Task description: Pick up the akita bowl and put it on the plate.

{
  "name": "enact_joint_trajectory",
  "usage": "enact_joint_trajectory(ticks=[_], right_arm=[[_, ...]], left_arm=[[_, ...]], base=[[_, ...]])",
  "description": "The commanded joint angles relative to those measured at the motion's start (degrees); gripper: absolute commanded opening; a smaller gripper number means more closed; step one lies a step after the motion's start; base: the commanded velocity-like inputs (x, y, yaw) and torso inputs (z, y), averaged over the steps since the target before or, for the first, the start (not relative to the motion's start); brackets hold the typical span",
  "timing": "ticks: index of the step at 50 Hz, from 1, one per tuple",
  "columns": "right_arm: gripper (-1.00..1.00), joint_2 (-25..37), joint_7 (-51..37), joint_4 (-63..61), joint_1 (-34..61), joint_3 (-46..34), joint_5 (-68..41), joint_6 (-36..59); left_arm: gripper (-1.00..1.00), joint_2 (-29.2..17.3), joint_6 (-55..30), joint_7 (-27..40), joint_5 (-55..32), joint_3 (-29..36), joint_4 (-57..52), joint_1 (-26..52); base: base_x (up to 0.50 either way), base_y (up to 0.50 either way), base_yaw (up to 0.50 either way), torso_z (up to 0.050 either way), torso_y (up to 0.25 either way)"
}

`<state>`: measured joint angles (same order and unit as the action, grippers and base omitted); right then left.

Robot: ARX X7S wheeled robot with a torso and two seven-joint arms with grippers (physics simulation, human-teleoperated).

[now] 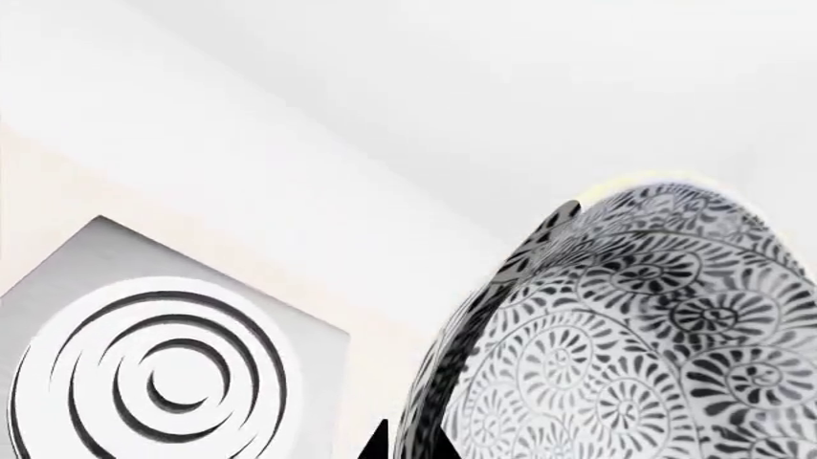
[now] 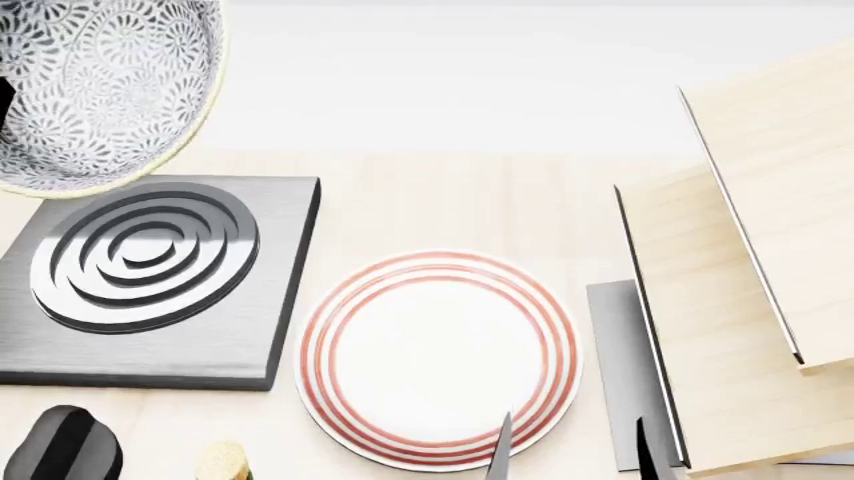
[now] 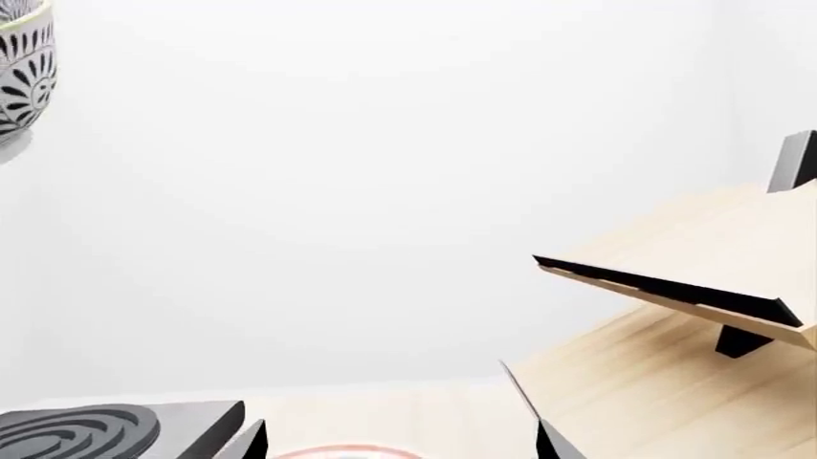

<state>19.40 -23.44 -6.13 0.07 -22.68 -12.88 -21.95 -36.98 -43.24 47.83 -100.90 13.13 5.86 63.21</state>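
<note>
The akita bowl (image 2: 100, 85), white with a dense dark floral pattern, hangs tilted in the air at the far left of the head view, above the back of the burner. My left gripper (image 1: 411, 442) is shut on the akita bowl (image 1: 638, 335), with one dark fingertip on each side of its wall. The plate (image 2: 438, 360), white with red rings, lies flat on the wooden counter near the middle. My right gripper (image 2: 574, 450) stands open at the plate's near right edge, holding nothing. In the right wrist view the plate's rim (image 3: 339, 449) shows between the fingers of the right gripper (image 3: 398, 445).
A black square stove burner (image 2: 147, 270) with concentric rings lies left of the plate, under the bowl. A tilted wooden rack (image 2: 747, 280) on a grey base (image 2: 617, 370) fills the right side. A black object (image 2: 60, 450) and a cork-like piece (image 2: 224, 462) sit at the near left.
</note>
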Motion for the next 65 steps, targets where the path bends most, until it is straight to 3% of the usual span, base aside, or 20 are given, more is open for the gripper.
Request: enact_joint_trajectory(ticks=[1, 10, 19, 36, 47, 54, 65], right_arm=[[1.00, 0.08, 0.16, 0.62, 0.08, 0.00, -0.62, -0.49], [1.00, 0.04, 0.32, 1.25, 0.10, -0.19, -0.76, -0.89], [1.00, 0.06, 1.02, 2.70, 0.57, 0.04, -2.19, -1.78], [1.00, 0.05, 1.44, 4.09, 0.74, 0.08, -3.30, -2.56], [1.00, 0.09, 1.54, 4.60, 0.64, 0.00, -3.48, -3.02], [1.00, 0.04, 1.81, 5.47, 0.74, -0.01, -3.84, -3.50], [1.00, -0.12, 1.90, 6.07, 0.79, -0.35, -3.60, -3.85]], left_arm=[[-1.00, 5.31, -0.14, -3.22, 0.32, 2.74, 8.53, 4.89], [-1.00, 10.65, -0.45, -8.43, 1.28, 5.48, 19.45, 8.33], [-1.00, 16.16, -5.23, -18.99, 8.17, 14.54, 38.53, 14.52], [-1.00, 21.97, -6.14, -27.05, 15.50, 22.04, 52.60, 19.86], [-1.00, 28.69, -4.23, -39.67, 21.46, 27.30, 68.72, 26.19], [-1.00, 29.89, -4.89, -39.68, 23.22, 25.85, 69.09, 26.23], [-1.00, 30.61, -6.56, -43.21, 30.40, 17.67, 69.11, 24.02]], base=[[0.00, 0.00, 0.00, 0.000, 0.000], [0.00, 0.00, 0.00, 0.000, 0.001], [0.00, 0.00, 0.00, 0.000, 0.000], [0.00, 0.00, 0.00, 0.000, 0.001], [0.00, 0.00, 0.00, 0.000, 0.001], [0.00, 0.00, 0.00, 0.000, 0.000], [0.00, 0.00, 0.00, 0.000, 0.000]])
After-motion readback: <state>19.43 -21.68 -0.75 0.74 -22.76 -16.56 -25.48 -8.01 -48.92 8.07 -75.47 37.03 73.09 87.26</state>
